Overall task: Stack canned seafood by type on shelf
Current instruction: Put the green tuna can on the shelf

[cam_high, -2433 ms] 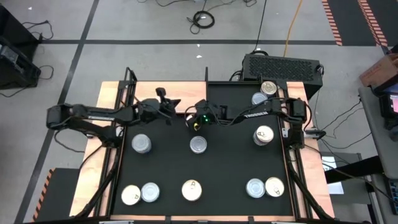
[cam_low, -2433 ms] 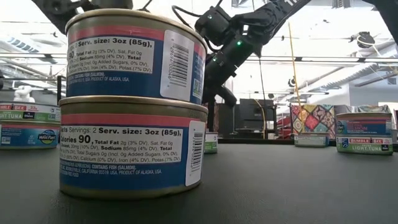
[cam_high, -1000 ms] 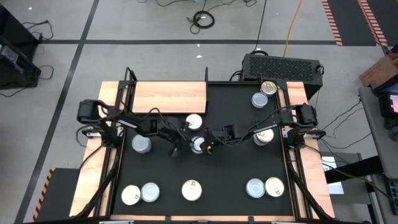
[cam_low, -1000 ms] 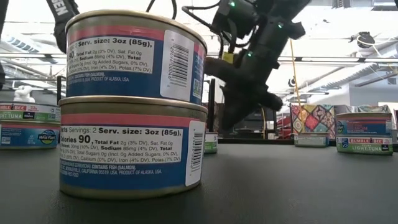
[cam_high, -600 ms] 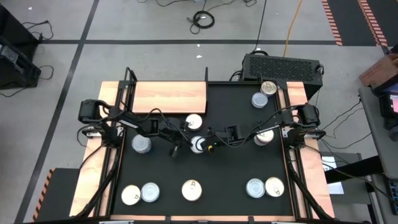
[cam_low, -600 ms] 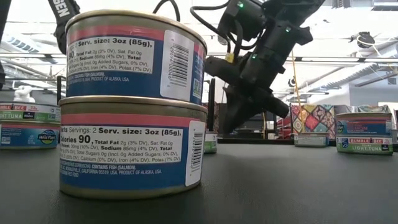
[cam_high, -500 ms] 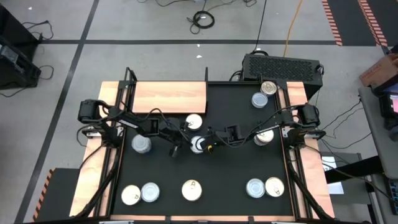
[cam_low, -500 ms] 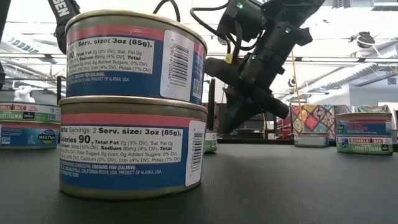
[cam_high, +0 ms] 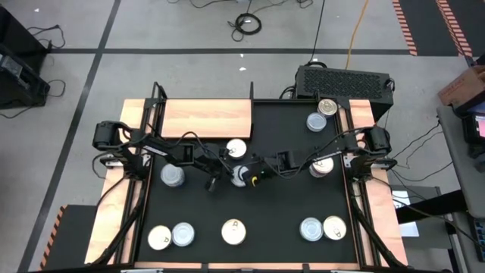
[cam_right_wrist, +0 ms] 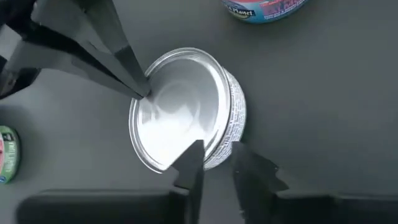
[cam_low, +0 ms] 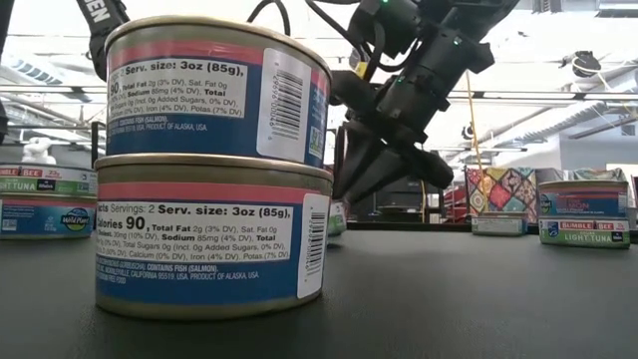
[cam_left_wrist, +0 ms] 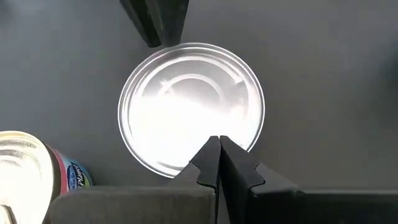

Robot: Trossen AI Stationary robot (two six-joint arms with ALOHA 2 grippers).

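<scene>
High view first: we find the can in hand (cam_high: 240,175), a silver-topped tin, sitting on the black mat (cam_high: 280,220) near mid-table, just below a cream-topped tin (cam_high: 236,149) and well apart from the shelf (cam_high: 206,118), the pale wooden board at the far left corner, which carries nothing we can see. From the left wrist view we see our left gripper (cam_left_wrist: 219,163) clenched tight, its two fingers pressed together with nothing between them, their tip resting over the near edge of the lid (cam_left_wrist: 191,109). From the right wrist view our right gripper (cam_right_wrist: 214,163) is parted a little, one finger over the lid (cam_right_wrist: 177,115) and the other outside the wall, so it straddles the rim without clearly pinching it; we judge nothing is held yet. The other tins lie scattered along the near edge and right side of the mat, including a stacked pair (cam_low: 214,165) that fills the low view. We read this step as two grippers teaming up to get a flat tin off the mat. To do it well, we should steady the can with the closed left tip so it cannot slide, settle the right fingers squarely across the rim, close firmly, and lift straight before carrying toward the shelf, keeping clear of the cream-topped neighbour.
</scene>
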